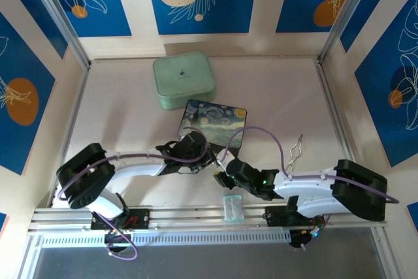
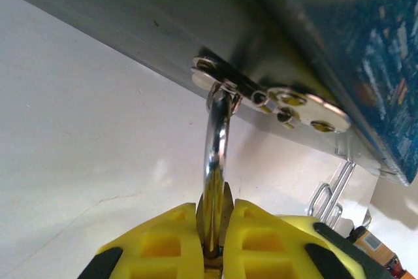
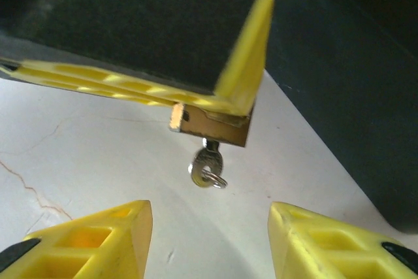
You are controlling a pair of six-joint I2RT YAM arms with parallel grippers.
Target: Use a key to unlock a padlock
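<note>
The padlock's silver shackle (image 2: 215, 155) passes through the metal hasp (image 2: 274, 99) on the painted box (image 2: 353, 31). My left gripper (image 2: 214, 227) is shut on the padlock, its yellow fingers pressed to both sides of the shackle's base. In the right wrist view the brass padlock body (image 3: 212, 124) pokes out under the left gripper's fingers (image 3: 241, 89). The small silver key (image 3: 208, 166), with its ring, sticks out of the body's underside. My right gripper (image 3: 209, 227) is open just short of the key, touching nothing. From above, the left gripper (image 1: 208, 158) and right gripper (image 1: 225, 176) face each other by the painted box (image 1: 215, 122).
A mint-green lidded box (image 1: 184, 80) stands behind the painted box. Bent silver wire loops (image 1: 294, 151) lie to the right on the white table. A small clear plastic piece (image 1: 232, 207) rests by the near rail. Patterned walls enclose the table.
</note>
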